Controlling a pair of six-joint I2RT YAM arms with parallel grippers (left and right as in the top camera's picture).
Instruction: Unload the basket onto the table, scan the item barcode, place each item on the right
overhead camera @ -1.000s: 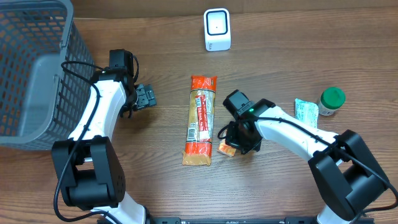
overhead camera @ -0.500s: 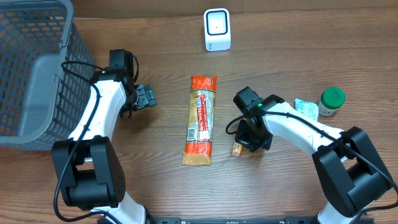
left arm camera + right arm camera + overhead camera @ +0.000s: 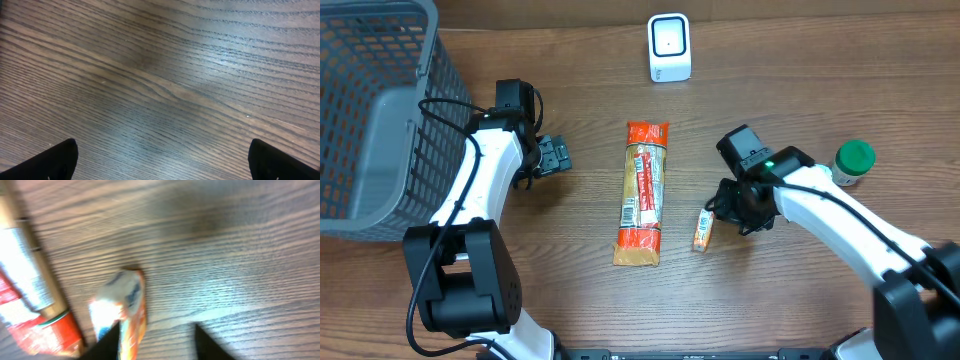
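Upper left of the overhead view: a grey mesh basket point(image 3: 370, 110) stands on the wooden table point(image 3: 800, 80).

Just right of the basket, the left arm reaches up the frame. The left gripper point(image 3: 560, 155) points right over bare wood, well apart from every item. The left wrist view confirms this: its fingers point(image 3: 50, 160) sit at the two lower corners, spread wide, with only wood grain between them. This gripper is released and holds nothing.

Top centre: a white barcode scanner point(image 3: 669, 47) stands upright near the upper edge, well apart from both grippers.

Centre: a long package with orange ends point(image 3: 642, 195) lies flat, lengthwise up and down the frame, printed label facing up.

Right of centre: the small orange packet point(image 3: 702, 230) lies flat on the table, near the lower end of the long package and not touching it. The right gripper point(image 3: 730, 205) is just to its upper right. The right wrist view is blurred. Its fingers point(image 3: 205, 342) at the lower edge stand apart with bare wood between them. The packet sits by the left-hand finger, which overlaps its lower end; contact cannot be confirmed. The packet is not between the jaws, so this gripper is released.

Far right: a green-capped bottle point(image 3: 853, 160) stands upright beside the right arm.
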